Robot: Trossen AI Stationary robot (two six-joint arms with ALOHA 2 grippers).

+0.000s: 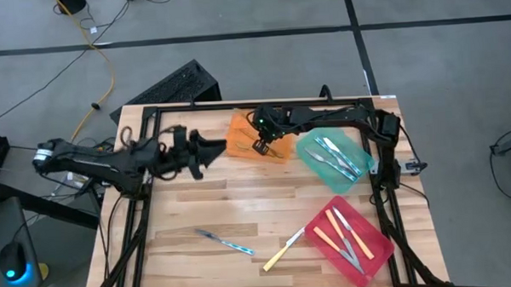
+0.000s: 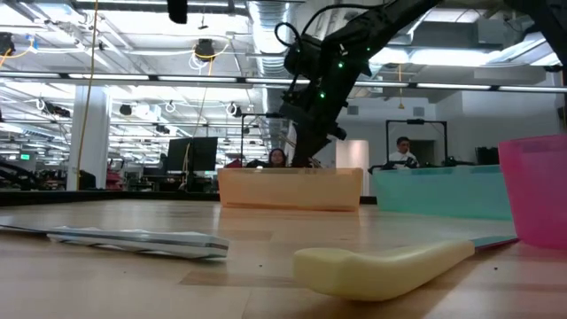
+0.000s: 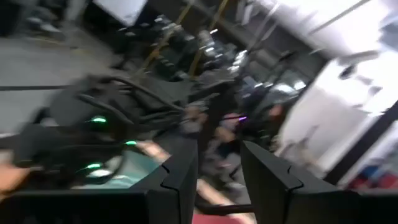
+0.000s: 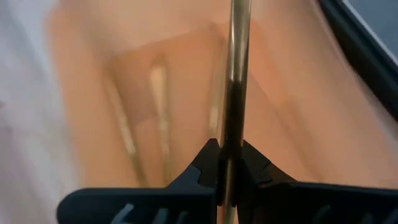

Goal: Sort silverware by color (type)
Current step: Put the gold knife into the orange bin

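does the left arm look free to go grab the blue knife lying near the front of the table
Probably yes: the left gripper holds nothing, and the blue knife lies alone on bare wood on its side. The right gripper is busy at the orange tray.

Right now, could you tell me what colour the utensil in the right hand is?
Gold: the utensil clamped in the right hand shows best in the right wrist view.

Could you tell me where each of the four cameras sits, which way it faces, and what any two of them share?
High view: overhead, looking straight down at the table and both arms.
Low view: at tabletop height, looking level across to the orange tray, right arm above it.
Left wrist view: past the left end effector, open and empty, into the room.
Right wrist view: down at the orange tray, right end effector shut on a gold utensil.
Shared: high and low views both show the yellow-handled utensil.
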